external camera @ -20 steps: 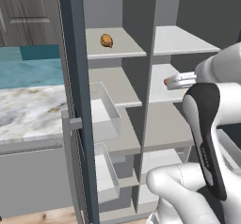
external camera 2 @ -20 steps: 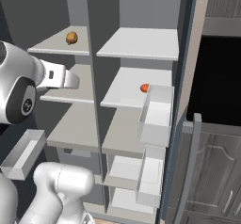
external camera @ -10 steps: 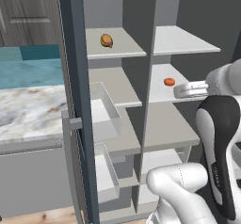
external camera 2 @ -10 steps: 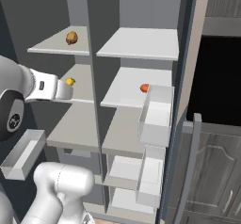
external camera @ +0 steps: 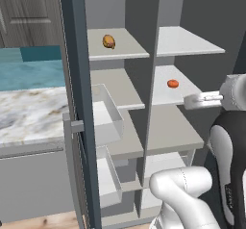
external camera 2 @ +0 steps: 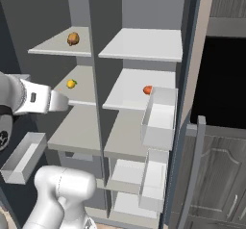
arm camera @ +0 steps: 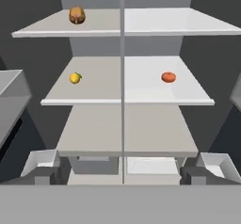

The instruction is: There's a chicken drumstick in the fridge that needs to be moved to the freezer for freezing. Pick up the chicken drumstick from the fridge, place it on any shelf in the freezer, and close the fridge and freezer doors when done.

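chicken drumstick (arm camera: 77, 15) on top freezer shelf (arm camera: 56, 28), axis unclear, maybe upright; gripper (arm camera: 120, 173) fingers spread, empty.

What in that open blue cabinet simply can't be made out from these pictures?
- lowest fridge shelves: left base view, mostly covered by the robot's white arm.
- freezer door: left base view, seen edge-on and cut off by the top edge, so its front face is hidden.
- small yellow item: hand view, too small to tell what food it is.
- chicken drumstick: hand view, too small to make out its bone end.
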Robot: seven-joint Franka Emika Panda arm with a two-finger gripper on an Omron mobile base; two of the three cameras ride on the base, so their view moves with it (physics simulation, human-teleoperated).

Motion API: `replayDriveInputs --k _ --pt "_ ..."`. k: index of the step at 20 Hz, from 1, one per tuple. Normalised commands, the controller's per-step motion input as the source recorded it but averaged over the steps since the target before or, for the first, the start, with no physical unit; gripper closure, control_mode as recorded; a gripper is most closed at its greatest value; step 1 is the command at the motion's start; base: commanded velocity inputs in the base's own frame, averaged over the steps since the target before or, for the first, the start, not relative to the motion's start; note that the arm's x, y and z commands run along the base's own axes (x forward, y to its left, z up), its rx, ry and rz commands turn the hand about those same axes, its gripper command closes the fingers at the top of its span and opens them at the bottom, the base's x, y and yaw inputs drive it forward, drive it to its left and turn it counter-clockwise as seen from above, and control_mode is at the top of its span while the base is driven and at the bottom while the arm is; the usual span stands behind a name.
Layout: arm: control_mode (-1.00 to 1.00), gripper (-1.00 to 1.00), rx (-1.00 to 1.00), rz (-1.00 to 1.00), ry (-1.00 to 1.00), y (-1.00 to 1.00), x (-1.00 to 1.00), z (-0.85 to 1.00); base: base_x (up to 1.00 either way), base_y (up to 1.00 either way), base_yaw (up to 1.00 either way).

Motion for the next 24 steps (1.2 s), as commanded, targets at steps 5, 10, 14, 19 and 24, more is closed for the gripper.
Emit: replayDriveInputs --k 5,10,14,19,24 --pt "-1.0 -1.0 0.0 0.0 0.0 -0.01 -0.57 0.0 0.0 0.0 0.0" --pt "-1.0 -1.0 0.0 0.0 0.0 0.02 0.11 0.0 0.0 0.0 0.0" --pt "-1.0 -1.0 0.0 0.0 0.0 0.01 0.59 0.0 0.0 0.0 0.0" --pt "-1.0 -1.0 0.0 0.0 0.02 0.0 0.27 0.0 0.0 0.0 0.0" --pt "-1.0 -1.0 0.0 0.0 0.0 0.0 0.0 0.0 0.0 0.0 0.0"
